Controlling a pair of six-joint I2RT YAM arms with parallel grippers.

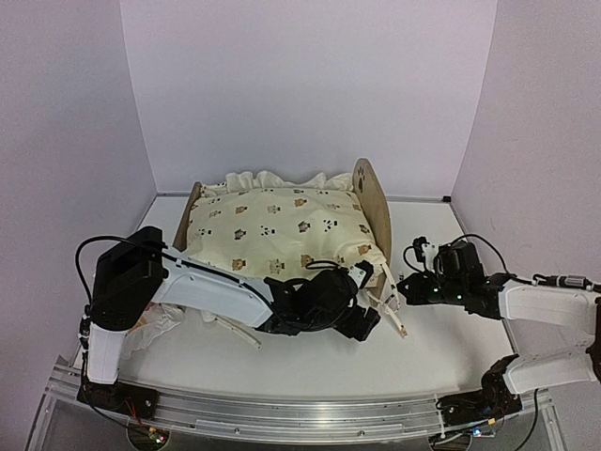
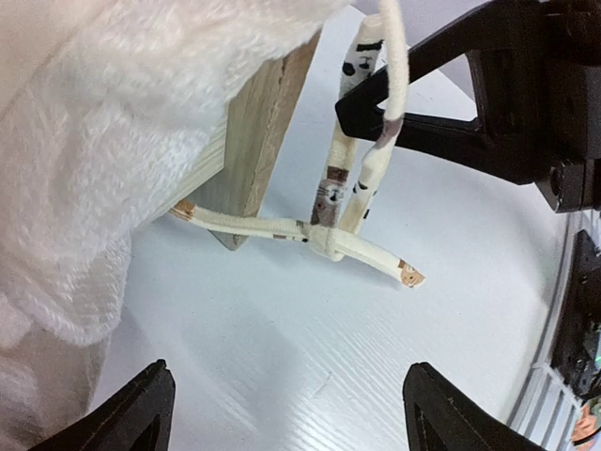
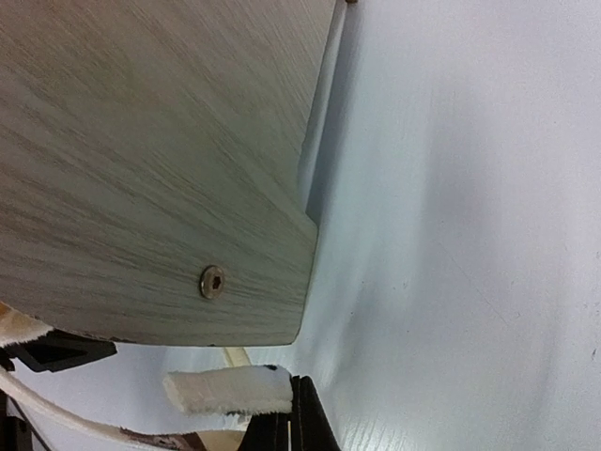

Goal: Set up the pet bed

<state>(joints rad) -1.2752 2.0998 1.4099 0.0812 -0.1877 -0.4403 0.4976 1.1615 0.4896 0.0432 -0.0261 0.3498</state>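
Observation:
The pet bed [image 1: 374, 199] stands at the back middle, and the cream animal-print cushion [image 1: 282, 225] lies on it. My left gripper [image 1: 374, 321] is open and empty at the bed's near right corner. In the left wrist view [image 2: 286, 381] its jaws stand wide apart above the table, short of the knotted cushion ties [image 2: 329, 237] beside the bed's wooden leg [image 2: 254, 160]. My right gripper [image 1: 406, 285] is shut on a tie end [image 3: 230, 390] just below the bed's wooden end panel [image 3: 160, 160]; it also shows in the left wrist view [image 2: 376, 94], pulling a tie strand up.
A crumpled white thing [image 1: 155, 324] lies by the left arm's base. The cushion's white fluffy fabric [image 2: 103, 141] hangs over the bed's side. An aluminium rail [image 1: 300, 413] runs along the table's near edge. Pale walls close in the back and sides.

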